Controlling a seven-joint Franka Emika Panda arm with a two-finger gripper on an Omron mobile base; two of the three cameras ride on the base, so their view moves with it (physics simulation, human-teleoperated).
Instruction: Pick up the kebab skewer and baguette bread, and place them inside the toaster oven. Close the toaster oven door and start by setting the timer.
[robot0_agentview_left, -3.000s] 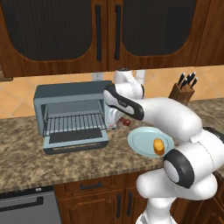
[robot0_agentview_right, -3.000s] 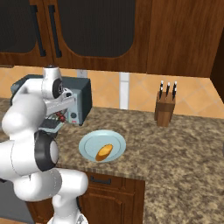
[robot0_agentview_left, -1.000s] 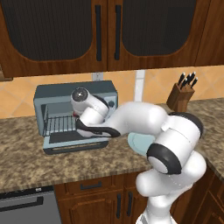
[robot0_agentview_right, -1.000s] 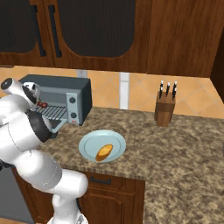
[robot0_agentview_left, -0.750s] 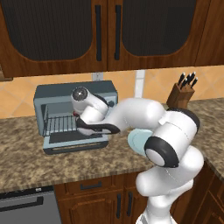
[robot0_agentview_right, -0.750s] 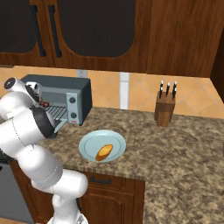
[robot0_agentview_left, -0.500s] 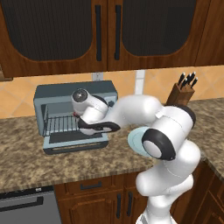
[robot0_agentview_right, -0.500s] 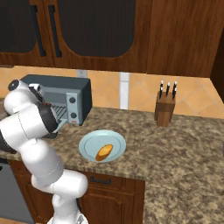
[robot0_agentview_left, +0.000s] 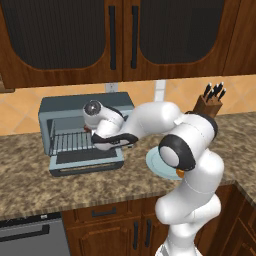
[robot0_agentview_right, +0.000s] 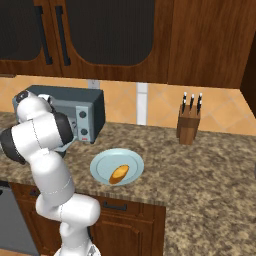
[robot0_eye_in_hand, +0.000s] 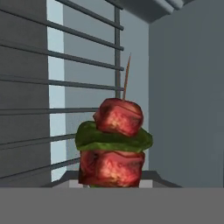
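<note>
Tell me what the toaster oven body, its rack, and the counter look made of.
Toaster oven: grey-blue painted metal by the look, matte, flat uniform panels. Rack: thin parallel bars, likely steel wire, dull grey. Counter: speckled brown and grey pattern, reads as polished granite or a stone-look laminate; the render leaves that open.

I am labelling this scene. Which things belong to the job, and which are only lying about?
Job: skewer, shut in the tool; bread; oven; oven door, open.
Lying about: plate; knife block.
</note>
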